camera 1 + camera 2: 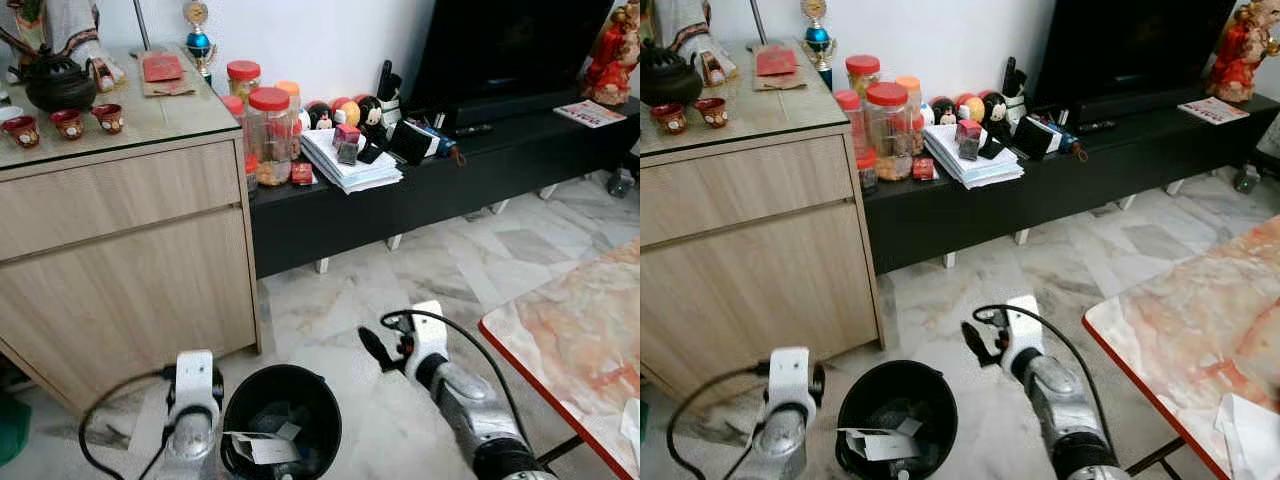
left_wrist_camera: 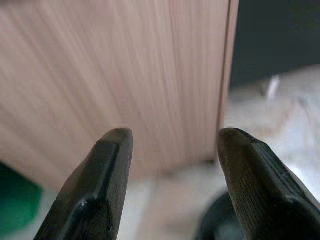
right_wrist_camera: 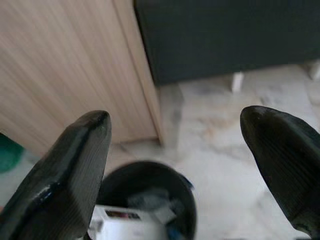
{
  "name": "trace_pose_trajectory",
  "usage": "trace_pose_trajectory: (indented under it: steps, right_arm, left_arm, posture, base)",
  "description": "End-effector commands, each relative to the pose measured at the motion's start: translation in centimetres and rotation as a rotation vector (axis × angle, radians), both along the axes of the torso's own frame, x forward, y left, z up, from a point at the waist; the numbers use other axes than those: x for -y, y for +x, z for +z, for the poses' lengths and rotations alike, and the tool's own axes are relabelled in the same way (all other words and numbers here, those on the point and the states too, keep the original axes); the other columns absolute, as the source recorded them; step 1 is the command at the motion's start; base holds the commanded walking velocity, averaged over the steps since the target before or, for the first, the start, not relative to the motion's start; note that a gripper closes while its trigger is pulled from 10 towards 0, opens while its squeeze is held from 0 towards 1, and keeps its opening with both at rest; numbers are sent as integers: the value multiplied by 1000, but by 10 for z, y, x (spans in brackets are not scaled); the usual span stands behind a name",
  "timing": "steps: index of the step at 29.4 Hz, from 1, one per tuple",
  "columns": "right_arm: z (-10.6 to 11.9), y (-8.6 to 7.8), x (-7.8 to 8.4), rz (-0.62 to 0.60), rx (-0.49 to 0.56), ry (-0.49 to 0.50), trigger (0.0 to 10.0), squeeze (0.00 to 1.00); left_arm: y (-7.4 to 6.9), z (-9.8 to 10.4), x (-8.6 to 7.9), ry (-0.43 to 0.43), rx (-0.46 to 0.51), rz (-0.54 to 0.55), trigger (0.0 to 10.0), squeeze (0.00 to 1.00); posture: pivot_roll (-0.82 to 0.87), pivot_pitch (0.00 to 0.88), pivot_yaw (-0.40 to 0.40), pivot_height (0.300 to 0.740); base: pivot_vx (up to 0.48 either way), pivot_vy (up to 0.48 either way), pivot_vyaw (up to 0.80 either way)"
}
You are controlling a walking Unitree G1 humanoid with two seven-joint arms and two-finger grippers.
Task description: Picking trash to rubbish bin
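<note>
Black rubbish bin (image 1: 281, 418) low on the marble floor (image 1: 450, 270), between the two arms, just in front of the wooden cabinet (image 1: 125, 255). Inside: a white slip of paper trash (image 1: 262, 447) leaning at the near rim, more scraps dim beneath.

Right gripper (image 1: 381, 352) just beside the bin's right rim, above the floor, jaws spread wide and empty; seen along its fingers (image 3: 70, 170), the bin's mouth (image 3: 150, 200) lying between them with the paper within. Black cable looping over the right wrist.

Left gripper (image 2: 172, 185) left of the bin, jaws apart, nothing held, facing the cabinet's pale wood front with the bin's dark edge low between the fingertips. Green thing (image 1: 12, 428) at the far left on the floor, too cropped to identify.

Behind, along the wall: black low TV bench (image 1: 450, 175) crowded with red-lidded jars (image 1: 268, 125), a stack of papers (image 1: 350, 165), small coloured balls, a dark wallet-like case. Television (image 1: 510, 50) above, red figurine (image 1: 612, 55) at the right end.

On the cabinet's glass top: dark teapot (image 1: 58, 80), small red cups (image 1: 68, 123), a red packet, a small trophy (image 1: 197, 40).

At right, close to the right arm: marble-patterned table (image 1: 580, 340) with red edge, a white scrap (image 1: 1250, 435) on its near corner.
</note>
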State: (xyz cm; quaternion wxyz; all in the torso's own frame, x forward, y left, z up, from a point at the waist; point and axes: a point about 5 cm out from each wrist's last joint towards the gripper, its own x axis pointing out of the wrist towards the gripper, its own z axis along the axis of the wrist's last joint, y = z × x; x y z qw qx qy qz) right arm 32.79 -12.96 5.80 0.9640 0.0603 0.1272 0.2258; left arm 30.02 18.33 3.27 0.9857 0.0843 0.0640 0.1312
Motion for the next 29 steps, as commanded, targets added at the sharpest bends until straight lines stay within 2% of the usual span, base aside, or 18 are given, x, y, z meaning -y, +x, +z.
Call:
trace_pose_trajectory:
  steps: [1, 4, 5, 11, 19, 25, 29]
  right_arm:
    - [14, 4, -2, -11, 84, 45, 10000, 0]
    - [25, 8, -9, -1, 143, 76, 10000, 0]
    - [33, 11, -11, -11, 177, 101, 10000, 0]
    - [57, 23, -4, -108, 283, 120, 10000, 0]
    - [72, 32, 10, -219, 339, 143, 10000, 0]
    - [70, 32, 10, -224, 334, 145, 10000, 0]
    - [71, 34, 7, -221, 329, 145, 10000, 0]
  left_arm:
    - [3, 14, 4, 67, 86, -13, 10000, 0]
    - [9, 32, 4, 89, 172, -1, 10000, 0]
    - [14, 46, 6, 105, 237, -5, 10000, 0]
    - [31, 86, 13, 172, 387, -15, 10000, 0]
    - [30, 90, 18, 194, 395, -30, 10000, 0]
    - [26, 87, 16, 198, 388, -21, 10000, 0]
    - [25, 86, 14, 203, 383, -10, 10000, 0]
  posture:
    - [-21, 79, -78, 740]
    - [-20, 75, -79, 740]
    - [-20, 75, -79, 740]
    - [-19, 61, -79, 740]
    - [-24, 39, -70, 740]
    - [-16, 13, -73, 740]
    - [-13, 0, -72, 740]
  base:
    - [0, 0, 0]
    - [0, 0, 0]
    - [0, 0, 0]
    - [0, 0, 0]
    - [0, 0, 0]
    - [0, 0, 0]
    - [0, 0, -800]
